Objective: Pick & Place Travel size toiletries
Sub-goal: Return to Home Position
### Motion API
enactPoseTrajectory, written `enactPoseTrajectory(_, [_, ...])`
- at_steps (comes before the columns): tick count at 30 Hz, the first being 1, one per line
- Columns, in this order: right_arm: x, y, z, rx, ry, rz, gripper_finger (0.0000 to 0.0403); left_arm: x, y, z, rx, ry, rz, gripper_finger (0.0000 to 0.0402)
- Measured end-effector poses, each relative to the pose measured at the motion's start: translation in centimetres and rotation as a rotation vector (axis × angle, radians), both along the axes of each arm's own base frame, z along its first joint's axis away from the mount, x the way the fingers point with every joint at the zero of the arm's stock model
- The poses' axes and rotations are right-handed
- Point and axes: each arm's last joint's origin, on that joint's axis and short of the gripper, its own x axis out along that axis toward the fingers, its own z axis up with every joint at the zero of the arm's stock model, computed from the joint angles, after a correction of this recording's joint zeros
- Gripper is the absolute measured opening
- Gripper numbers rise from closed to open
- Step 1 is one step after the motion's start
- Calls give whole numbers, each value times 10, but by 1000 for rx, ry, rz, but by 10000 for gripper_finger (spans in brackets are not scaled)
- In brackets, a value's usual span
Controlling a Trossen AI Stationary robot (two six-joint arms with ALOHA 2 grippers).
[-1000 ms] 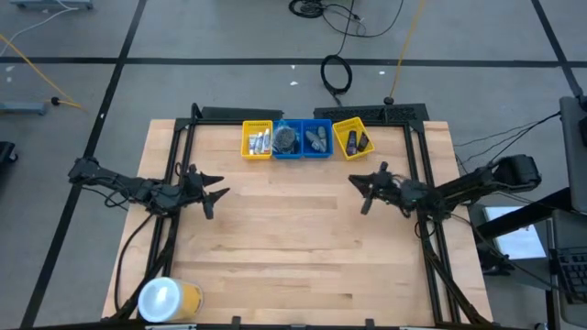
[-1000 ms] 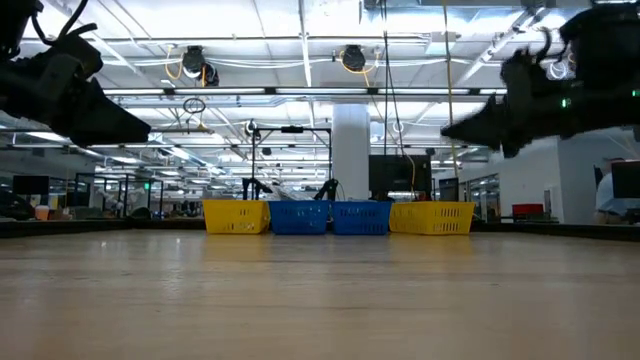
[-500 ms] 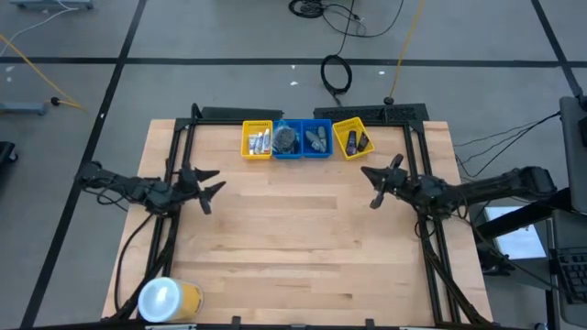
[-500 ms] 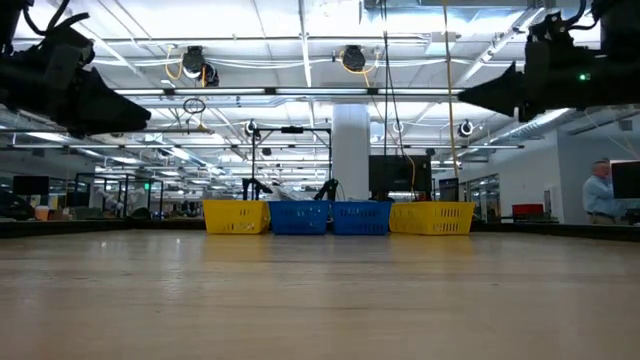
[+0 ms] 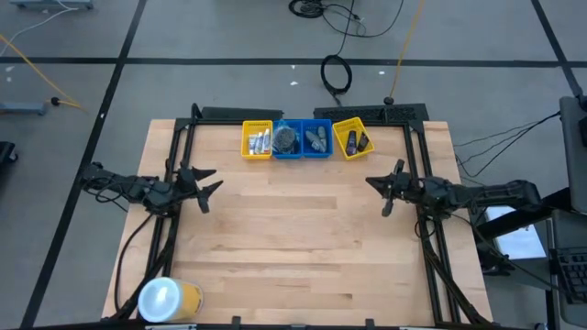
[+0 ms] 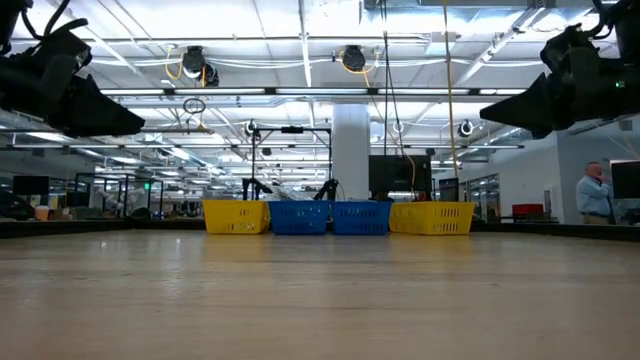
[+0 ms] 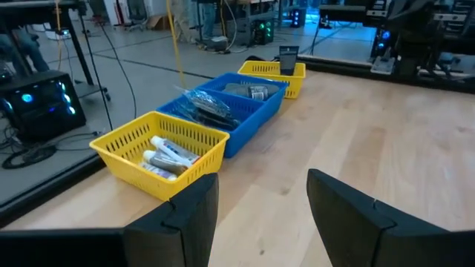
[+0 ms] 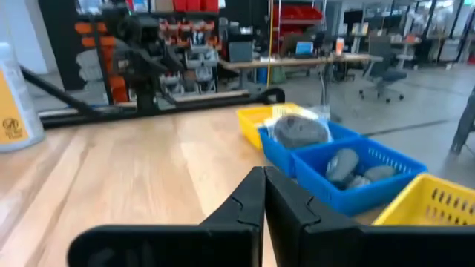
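the left hand (image 5: 215,180) and right hand (image 5: 374,183) are black, two-fingered, on slender dark jointed arms (image 5: 128,186).

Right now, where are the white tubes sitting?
In the high view, the white tubes lie in the left yellow tray, the leftmost of four trays along the table's far edge, beside a blue tray.

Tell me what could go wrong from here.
1. The large yellow container sits at the table's corner far from the bins, on the left arm's side; a low swing might knock it off.
2. A clear pouch bulges above its blue bin and might slide out if bumped.
The left gripper and right gripper hover apart from the bins.
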Motion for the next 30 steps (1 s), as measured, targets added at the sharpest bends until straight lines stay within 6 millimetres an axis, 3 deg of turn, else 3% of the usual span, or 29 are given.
enactPoseTrajectory(5, [-3,2,-2,20,7,69,2,0,0,0,1,1,-3,207])
enactPoseTrajectory(13, [-2,11,8,50,-99,404,2,0,0,0,1,1,-4,207])
enactPoseTrajectory(17, [-2,12,8,117,-105,415,2,0,0,0,1,1,-4,207])
enactPoseTrajectory(30, [-2,12,8,101,-104,416,2,0,0,0,1,0,-5,207])
